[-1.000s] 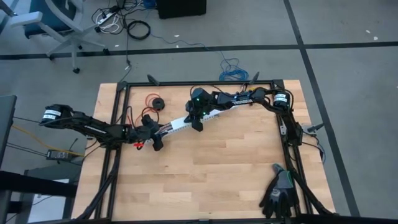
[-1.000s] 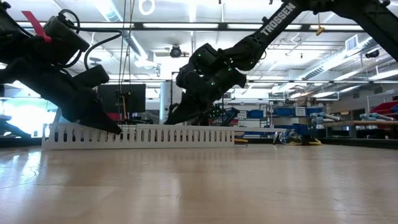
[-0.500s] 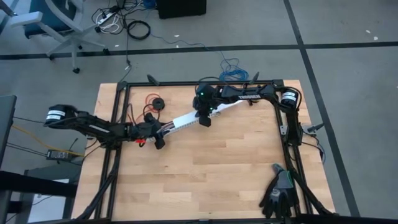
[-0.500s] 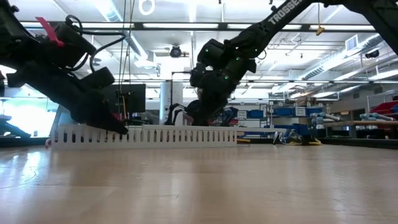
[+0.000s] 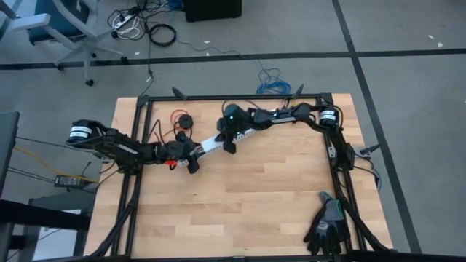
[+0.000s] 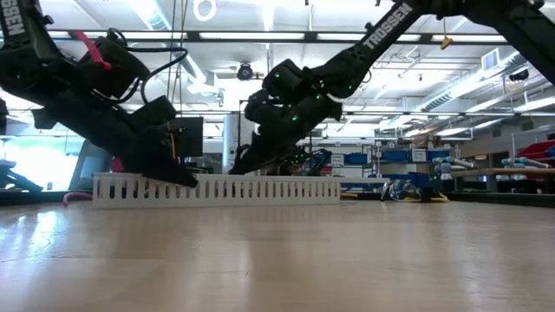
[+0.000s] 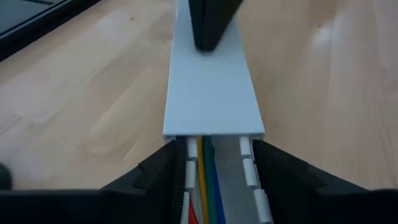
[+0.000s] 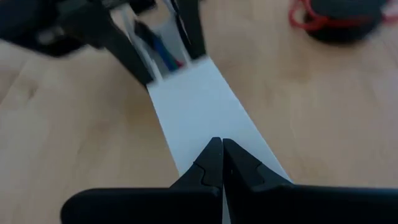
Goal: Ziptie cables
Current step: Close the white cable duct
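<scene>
Cables [image 7: 205, 180] lie inside white channel [image 5: 211, 143], under its partly slid cover.

High view: left claw [image 5: 191, 161] straddles channel's near end on table [image 5: 247, 204]; right claw [image 5: 228, 144] rests on cover mid-length.

Low view: both claws touch channel top.

Left wrist view: fingers [image 7: 283, 171] half-spread, clamping channel walls; hold steady.

Right wrist view: right claw fully closed, tips pressing cover [image 8: 205, 112]; push along axis, gently. Ziptie unseen.
</scene>
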Motion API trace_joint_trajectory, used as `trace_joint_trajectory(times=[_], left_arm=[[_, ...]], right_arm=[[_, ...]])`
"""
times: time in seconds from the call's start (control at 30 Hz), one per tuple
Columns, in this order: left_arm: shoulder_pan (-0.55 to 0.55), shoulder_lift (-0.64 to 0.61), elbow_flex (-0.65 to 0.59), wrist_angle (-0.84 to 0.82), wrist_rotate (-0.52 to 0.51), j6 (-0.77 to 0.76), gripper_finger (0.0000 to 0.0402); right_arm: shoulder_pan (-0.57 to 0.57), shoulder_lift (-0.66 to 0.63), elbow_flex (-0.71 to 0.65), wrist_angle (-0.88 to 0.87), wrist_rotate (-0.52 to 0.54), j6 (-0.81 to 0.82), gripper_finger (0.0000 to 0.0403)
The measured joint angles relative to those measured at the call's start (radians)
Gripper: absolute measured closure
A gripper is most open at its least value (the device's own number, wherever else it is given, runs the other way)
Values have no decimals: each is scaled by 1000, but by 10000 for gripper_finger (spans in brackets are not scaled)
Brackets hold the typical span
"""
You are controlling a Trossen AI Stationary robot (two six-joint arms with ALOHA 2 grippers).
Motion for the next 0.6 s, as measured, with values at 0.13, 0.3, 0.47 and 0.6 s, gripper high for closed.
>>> trace_joint_trajectory(times=[0.13,0.3,0.47,0.6], left_arm=[[7,7,19,-6,14,28,197],[30,10,27,-4,75,60,198],[54,19,33,9,133,96,198],[71,49,67,19,147,134,197]], right_arm=[[22,8,1,29,9,-3,403],[26,-51,-5,-3,15,-11,403],[22,-128,-2,-111,119,-41,403],[20,-156,-4,-239,178,-55,403]])
